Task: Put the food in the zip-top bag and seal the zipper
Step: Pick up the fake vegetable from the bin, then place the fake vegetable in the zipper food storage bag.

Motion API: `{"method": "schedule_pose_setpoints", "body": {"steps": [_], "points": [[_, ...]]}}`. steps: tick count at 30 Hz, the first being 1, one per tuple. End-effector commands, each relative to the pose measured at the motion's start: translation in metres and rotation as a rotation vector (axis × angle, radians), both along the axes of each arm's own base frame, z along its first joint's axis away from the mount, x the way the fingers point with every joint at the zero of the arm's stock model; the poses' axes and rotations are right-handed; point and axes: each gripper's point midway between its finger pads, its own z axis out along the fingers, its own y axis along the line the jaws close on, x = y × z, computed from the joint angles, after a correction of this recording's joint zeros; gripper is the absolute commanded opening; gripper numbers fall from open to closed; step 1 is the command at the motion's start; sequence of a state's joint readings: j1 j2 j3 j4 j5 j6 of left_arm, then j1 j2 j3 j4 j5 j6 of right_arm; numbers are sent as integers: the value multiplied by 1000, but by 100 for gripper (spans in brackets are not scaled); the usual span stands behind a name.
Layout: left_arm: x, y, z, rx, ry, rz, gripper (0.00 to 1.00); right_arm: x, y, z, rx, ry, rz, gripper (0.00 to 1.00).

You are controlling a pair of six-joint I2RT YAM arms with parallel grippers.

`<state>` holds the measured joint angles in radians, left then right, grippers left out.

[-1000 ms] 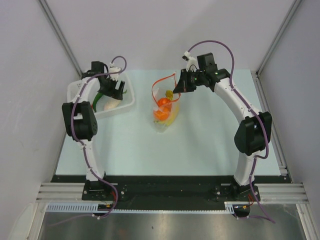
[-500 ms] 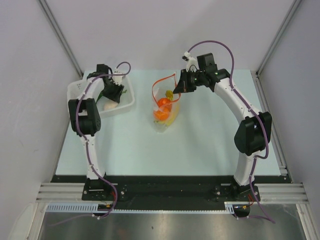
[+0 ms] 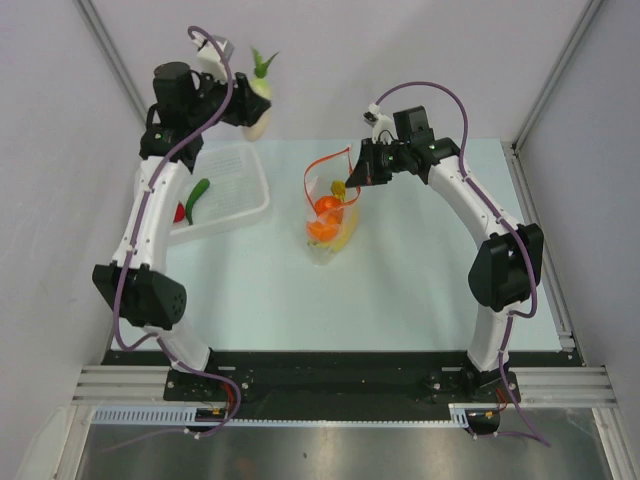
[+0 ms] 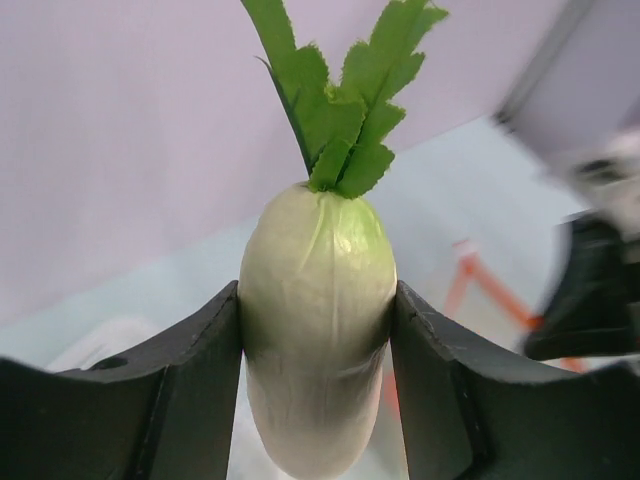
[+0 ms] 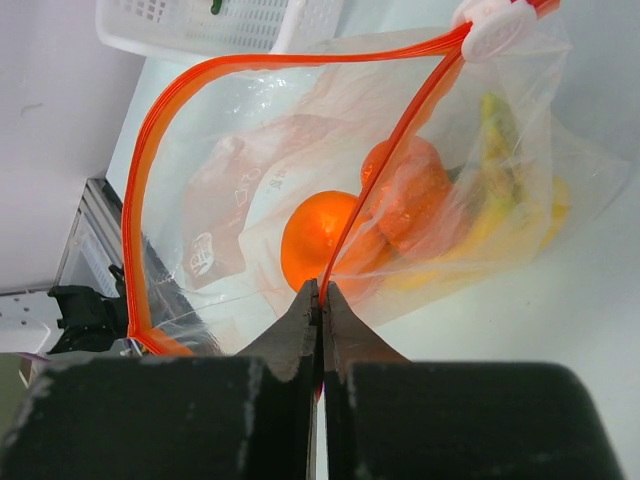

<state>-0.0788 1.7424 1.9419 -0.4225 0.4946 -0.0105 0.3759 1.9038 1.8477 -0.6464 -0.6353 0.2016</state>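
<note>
My left gripper (image 3: pixel 246 112) is shut on the white radish (image 3: pixel 258 104) with green leaves and holds it high above the back left of the table; the radish fills the left wrist view (image 4: pixel 316 320). My right gripper (image 3: pixel 349 183) is shut on the red-orange zipper (image 5: pixel 385 150) and holds the mouth of the clear zip-top bag (image 3: pixel 330 215) open. Inside the bag are two oranges (image 5: pixel 318 238), a yellow banana bunch (image 5: pixel 500 190) and more food. A green pepper (image 3: pixel 196 200) and a red fruit (image 3: pixel 179 212) lie in the white tray (image 3: pixel 243 195).
The white ribbed tray sits at the table's back left, under my raised left arm. A white slider tab (image 5: pixel 492 26) sits on the zipper at one end of the bag's mouth. Grey walls close in the sides and back.
My left gripper has closed on the radish in the tray and lifted it high up and toward the back. The right gripper and the bag have not moved.
</note>
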Motion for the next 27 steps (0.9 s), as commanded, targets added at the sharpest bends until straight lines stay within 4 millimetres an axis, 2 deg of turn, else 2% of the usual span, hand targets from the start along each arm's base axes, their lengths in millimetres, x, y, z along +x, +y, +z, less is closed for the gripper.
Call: {"method": "schedule_pose_setpoints", "body": {"steps": [1, 2, 4, 5, 8, 11, 13, 15, 18, 20, 22, 23, 24, 25, 26, 27], "points": [[-31, -80, 36, -209, -6, -74, 39, -6, 7, 35, 46, -72, 13, 0], [-46, -100, 44, -237, -19, -116, 40, -6, 6, 35, 45, -70, 13, 0], [-52, -118, 32, -257, -35, -131, 40, -8, 7, 35, 46, -72, 14, 0], [-63, -135, 29, -263, -32, -165, 40, -9, 8, 34, 45, -69, 17, 0], [-78, -164, 6, -233, -14, -199, 40, -10, 7, 36, 48, -69, 16, 0], [-81, -177, -32, -187, 33, -173, 40, -10, 7, 38, 53, -74, 17, 0], [-79, -179, -64, -138, 88, -147, 40, -11, 7, 41, 58, -79, 19, 0], [-79, -177, -87, -92, 124, -122, 40, -11, 7, 42, 57, -84, 19, 0], [-80, -170, -104, -18, 190, -99, 43, -11, 5, 42, 54, -86, 16, 0], [-81, -170, -115, 41, 235, -112, 62, -10, 3, 40, 53, -81, 13, 0], [-87, -167, -112, 96, 284, -131, 76, -9, 3, 38, 53, -81, 14, 0], [-87, -165, -115, 140, 287, -144, 79, -9, 3, 37, 53, -77, 15, 0], [-93, -162, -107, 170, 297, -166, 81, -8, 3, 37, 54, -77, 15, 0], [-94, -159, -103, 192, 292, -176, 86, -8, 2, 36, 52, -75, 17, 0], [-95, -154, -87, 201, 260, -181, 90, -8, 3, 35, 49, -77, 20, 0], [-99, -148, -84, 223, 256, -193, 98, -8, 3, 34, 47, -76, 23, 0]]}}
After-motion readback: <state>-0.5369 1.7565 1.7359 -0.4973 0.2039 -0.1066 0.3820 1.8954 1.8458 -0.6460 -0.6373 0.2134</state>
